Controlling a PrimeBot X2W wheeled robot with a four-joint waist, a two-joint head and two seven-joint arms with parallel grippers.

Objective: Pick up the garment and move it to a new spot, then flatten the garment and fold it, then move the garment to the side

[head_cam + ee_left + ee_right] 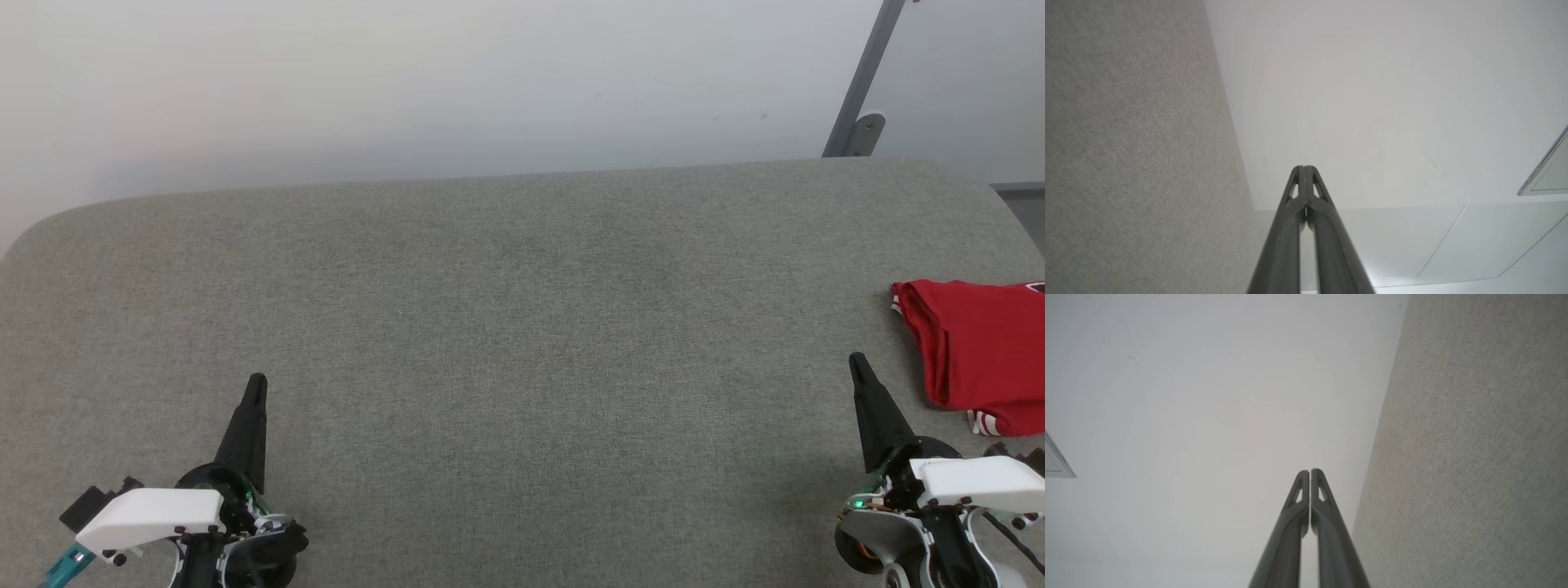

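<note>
The garment (984, 351), a red jersey T-shirt with red-white striped trim showing at two corners, lies folded in a compact bundle at the far right of the grey fabric-covered table (522, 327). The head view's right edge cuts part of it off. It sits flat on the surface.

Right gripper (859, 363), two long dark fingers on a white-shelled wrist, is near the bundle's left edge and not touching it, tip pointing away from the robot. Fingers are pressed together and grip nothing.

Left gripper (257, 384), same build, is at the table's lower left, well apart from the shirt. It is also closed tight and empty. Both wrist views agree: each finger pair meets at the tips.

A plain white wall (408, 82) stands behind the table, with a slanted grey metal strut (865, 82) against it at upper right.
</note>
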